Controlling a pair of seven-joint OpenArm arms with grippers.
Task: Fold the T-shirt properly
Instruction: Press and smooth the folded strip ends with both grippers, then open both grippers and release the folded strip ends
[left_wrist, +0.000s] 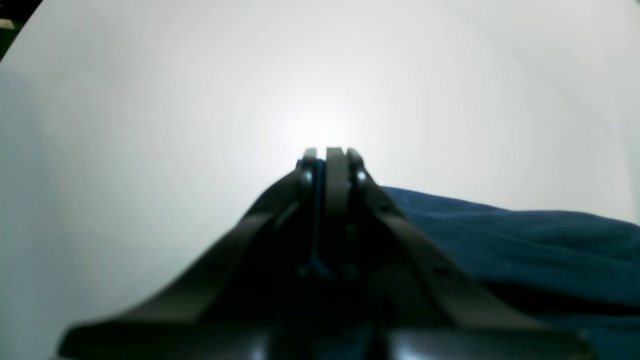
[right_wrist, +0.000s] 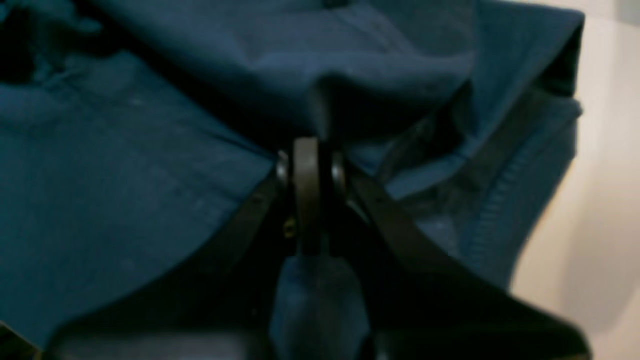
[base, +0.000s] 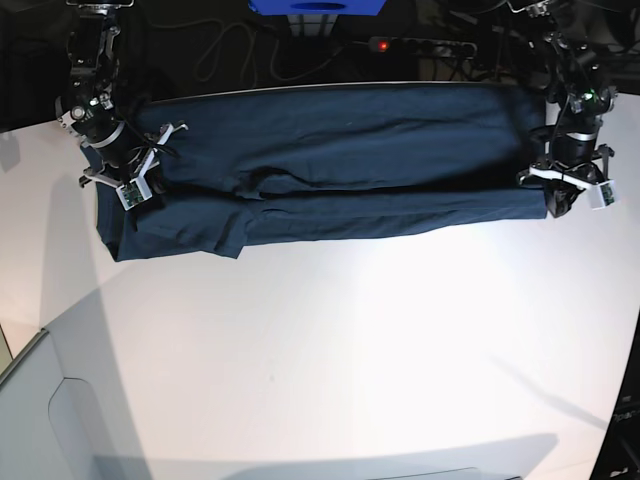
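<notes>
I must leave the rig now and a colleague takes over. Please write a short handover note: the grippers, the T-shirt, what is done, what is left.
Left gripper: shut, a thin strip of blue cloth between its jaws, at one short end of the T-shirt.
Right gripper: shut, tips buried in the cloth at the sleeve end; whether it pinches cloth is not clear.
T-shirt: a long band across the far part of the white table.
Done: a lengthwise fold seems made, still wrinkled.
Left: probably fold the ends inward and smooth.

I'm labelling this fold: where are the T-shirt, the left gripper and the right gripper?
T-shirt (base: 330, 130): base view, middle of the spread cloth.
Left gripper (left_wrist: 330, 152): left wrist view, between the shut fingertips.
Right gripper (right_wrist: 309, 145): right wrist view, between the shut fingertips.
</notes>
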